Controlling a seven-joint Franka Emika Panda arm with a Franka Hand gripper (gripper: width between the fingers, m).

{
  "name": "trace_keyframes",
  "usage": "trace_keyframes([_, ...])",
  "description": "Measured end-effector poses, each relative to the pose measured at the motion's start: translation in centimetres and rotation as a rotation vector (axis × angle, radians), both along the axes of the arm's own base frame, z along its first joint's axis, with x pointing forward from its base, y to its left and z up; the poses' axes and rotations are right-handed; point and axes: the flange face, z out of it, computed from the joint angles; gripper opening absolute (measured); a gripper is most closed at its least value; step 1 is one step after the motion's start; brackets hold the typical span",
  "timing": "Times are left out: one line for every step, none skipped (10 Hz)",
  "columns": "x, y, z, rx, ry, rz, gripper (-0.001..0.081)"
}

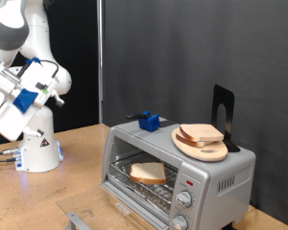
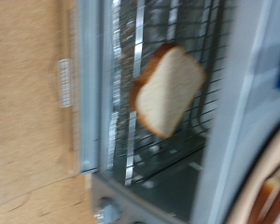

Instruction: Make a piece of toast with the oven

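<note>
The silver-grey oven stands at the exterior view's lower right with its glass door dropped open. One piece of toast, pale with a tan crust, lies flat on the wire rack inside. The wrist view looks into the same oven from a distance, with the toast on the rack bars. My gripper is raised at the exterior view's left edge, well away from the oven. Its fingers show open in the exterior view, and nothing is seen in them.
A round wooden plate with other bread slices rests on the oven's top, beside a small blue object and a black stand. Two knobs sit on the oven's front. The robot base stands on the wooden table.
</note>
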Motion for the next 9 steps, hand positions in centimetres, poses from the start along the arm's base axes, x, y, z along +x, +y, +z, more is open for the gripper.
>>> trace_keyframes([0.8,-0.6,-1.3,-0.059,-0.031,-0.046,0.0808])
trace_keyframes([1.6,-1.0,-2.6,-0.144,-0.069,-0.091,0.0808])
trace_keyframes([2.2,-1.0,-4.1,-0.22,-0.082,-0.12,0.0808])
trace_keyframes([2.9,-1.2,-5.2,-0.269,-0.075,-0.127,0.0808])
trace_keyframes([2.8,-1.0,-5.2,-0.244,-0.076,-0.116,0.0808])
trace_keyframes([2.7,-0.8,-5.0,-0.165,-0.049,-0.074,0.0808])
trace_keyframes([2.4,-1.0,-4.6,-0.07,0.008,-0.064,0.0808])
trace_keyframes([2.4,-1.4,-4.1,-0.002,0.084,-0.058,0.0808])
trace_keyframes([2.7,-1.6,-4.0,0.037,0.153,-0.065,0.0808])
